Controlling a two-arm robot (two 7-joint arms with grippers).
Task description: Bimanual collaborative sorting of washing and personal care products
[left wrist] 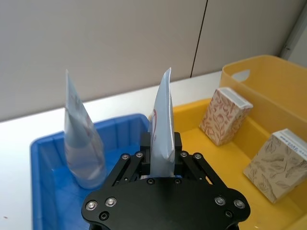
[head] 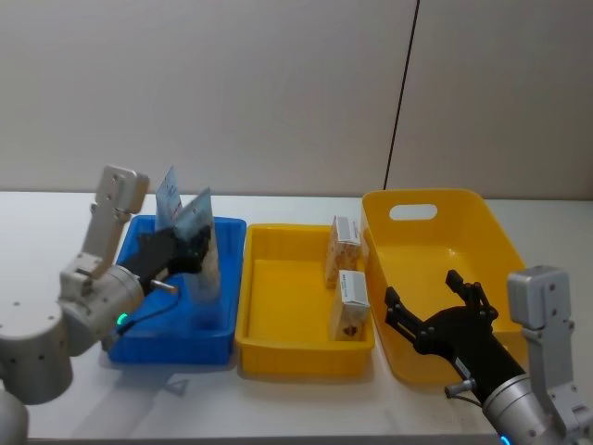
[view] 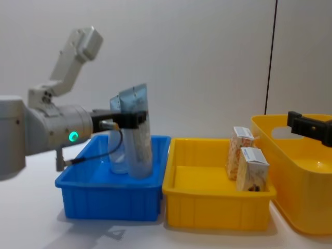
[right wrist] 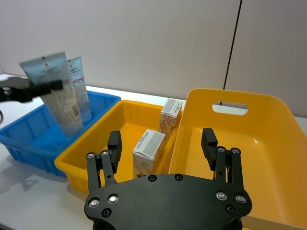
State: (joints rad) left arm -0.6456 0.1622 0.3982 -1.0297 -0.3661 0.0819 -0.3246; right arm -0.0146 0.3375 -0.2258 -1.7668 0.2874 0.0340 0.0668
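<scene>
My left pincer [left wrist: 160,160] is clamped on a pale-blue tube [left wrist: 162,115] just under its crimped end. It holds the tube near upright inside the blue bin [left wrist: 43,158], beside a second tube [left wrist: 81,143]. My right pincer [head: 428,297] hangs spread and empty over the handled yellow bin [head: 482,222]. The far speckled carton [head: 344,243] and the near speckled carton [head: 350,304] stand in the yellow tray [head: 278,287] between the bins.
</scene>
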